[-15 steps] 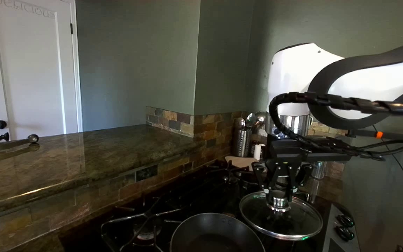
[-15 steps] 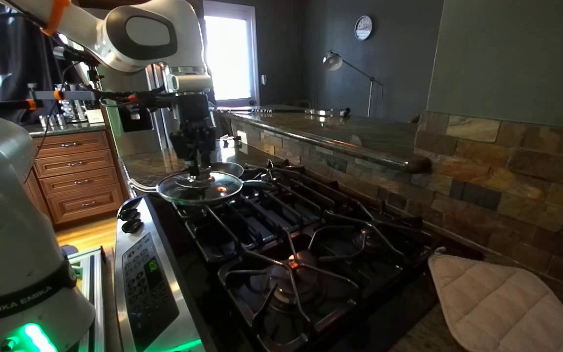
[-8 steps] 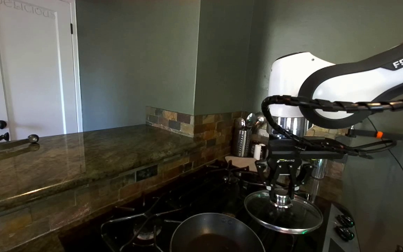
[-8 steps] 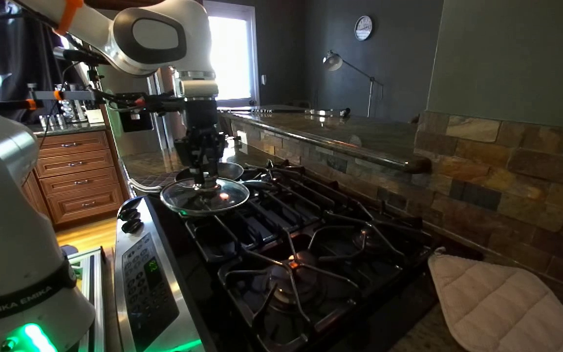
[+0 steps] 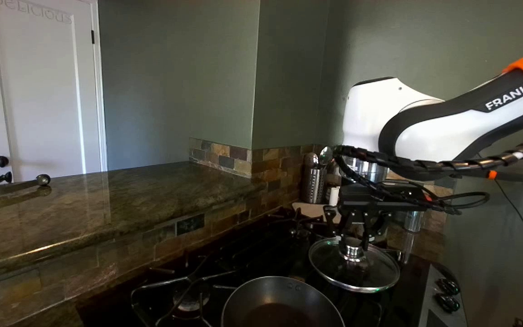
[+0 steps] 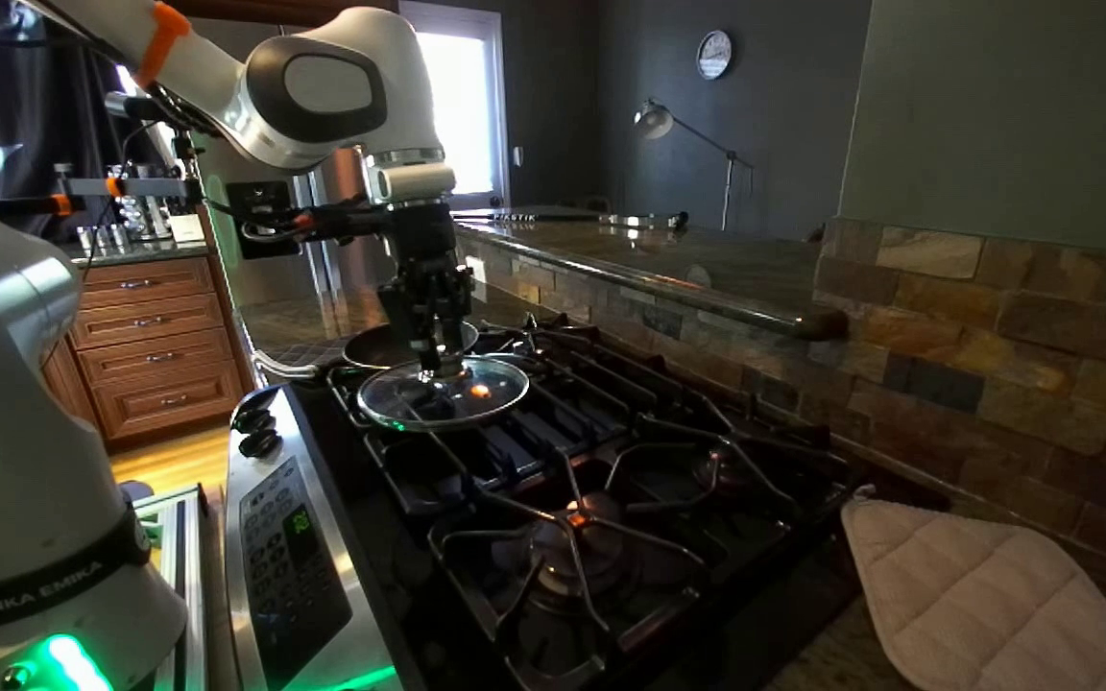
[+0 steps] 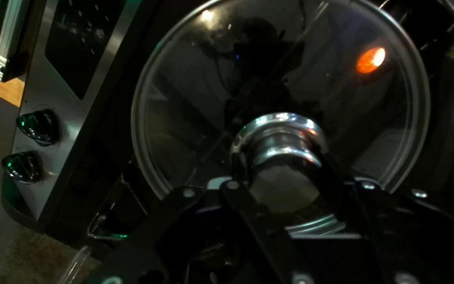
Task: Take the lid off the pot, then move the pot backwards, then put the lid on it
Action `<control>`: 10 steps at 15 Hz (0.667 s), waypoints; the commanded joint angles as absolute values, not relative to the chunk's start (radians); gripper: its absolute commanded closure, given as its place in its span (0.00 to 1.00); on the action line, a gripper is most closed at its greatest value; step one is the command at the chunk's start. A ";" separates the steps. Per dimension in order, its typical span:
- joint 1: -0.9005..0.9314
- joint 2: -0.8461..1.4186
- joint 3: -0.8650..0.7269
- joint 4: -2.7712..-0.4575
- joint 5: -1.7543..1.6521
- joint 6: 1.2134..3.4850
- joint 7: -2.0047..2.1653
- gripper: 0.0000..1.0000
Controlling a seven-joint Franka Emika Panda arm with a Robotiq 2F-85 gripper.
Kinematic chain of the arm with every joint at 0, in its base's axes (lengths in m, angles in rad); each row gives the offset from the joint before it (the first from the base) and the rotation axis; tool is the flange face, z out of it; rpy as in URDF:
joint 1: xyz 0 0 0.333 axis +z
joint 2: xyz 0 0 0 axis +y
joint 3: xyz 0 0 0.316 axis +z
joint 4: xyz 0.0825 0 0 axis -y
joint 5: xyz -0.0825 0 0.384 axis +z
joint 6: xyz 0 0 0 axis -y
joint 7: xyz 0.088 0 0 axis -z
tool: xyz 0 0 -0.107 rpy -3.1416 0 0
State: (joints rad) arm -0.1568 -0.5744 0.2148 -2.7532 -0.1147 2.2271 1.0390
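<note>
Glass at risk: clamped circular lid [image 5: 359, 276] by silver knob [image 7: 284, 187] in black hand [image 7: 285, 167]; if swung low leftward, risked striking dark metal pot [image 5: 270, 293].

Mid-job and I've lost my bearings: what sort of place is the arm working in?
Looks like a kitchen, probably in a home: there's a gas stove, a metal holder with utensils, and wooden drawers.

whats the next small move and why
Probably ease the lid down onto the centre grates and rest it there. The fingers grip its knob in the wrist view, and the pot sits uncovered in an exterior view, so they likely need freeing before moving the pot. Whether the lid touches the centre grates is hard to tell.
</note>
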 commanded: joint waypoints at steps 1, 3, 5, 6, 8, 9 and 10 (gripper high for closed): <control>-0.171 -0.547 0.207 -2.752 -0.158 2.246 1.068 0.77; -0.180 -0.536 0.204 -2.752 -0.175 2.248 1.074 0.77; -0.189 -0.524 0.204 -2.751 -0.194 2.257 1.083 0.77; -0.191 -0.517 0.202 -2.751 -0.201 2.266 1.085 0.77; -0.196 -0.501 0.201 -2.751 -0.219 2.284 1.097 0.77; -0.200 -0.491 0.200 -2.751 -0.226 2.295 1.104 0.77; -0.205 -0.481 0.202 -2.751 -0.235 2.308 1.114 0.77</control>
